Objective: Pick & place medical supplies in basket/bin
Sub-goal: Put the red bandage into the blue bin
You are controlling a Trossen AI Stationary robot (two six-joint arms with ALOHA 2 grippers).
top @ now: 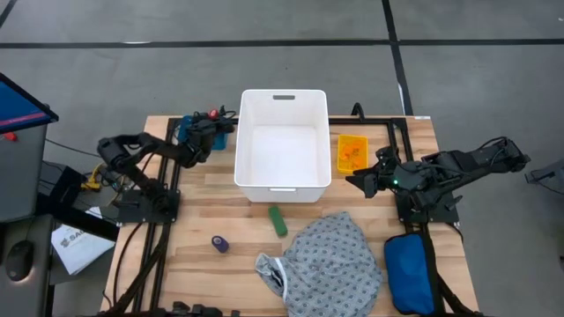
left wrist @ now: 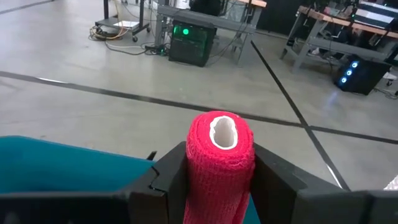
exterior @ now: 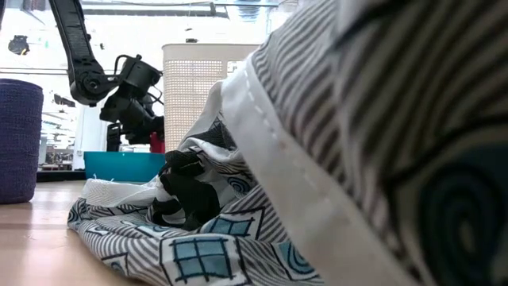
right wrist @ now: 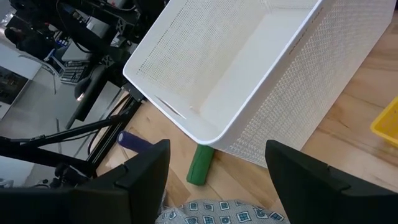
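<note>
A red bandage roll (left wrist: 220, 155) sits between the fingers of my left gripper (top: 214, 119), which is shut on it over a teal tray (top: 188, 130) at the table's far left, beside the white basket (top: 282, 180). On the table, in front of the basket, lie a green roll (top: 278, 220) and a purple roll (top: 220, 244). The grey patterned gown (top: 330, 260) is heaped near the front edge. My right gripper (top: 361, 182) hovers open to the right of the basket, with nothing between its fingers. An orange tray (top: 352, 152) with small items is beside it. My left gripper pinches the red roll by its curved sides (left wrist: 198, 171) between its two fingers (left wrist: 273, 180). The roll lies along the fingers, and its hollow white-cored end (left wrist: 222, 132) points away from the wrist. The fingers reach out nearly level, above the teal tray (left wrist: 62, 168). I cannot tell whether the roll touches the tray.
A blue padded pouch (top: 410, 273) lies at the front right corner. In the low view the gown (exterior: 357, 159) fills the foreground and hides most of the table. The arms' black frames (top: 163, 189) stand at both sides. Bare wood shows at the front left.
</note>
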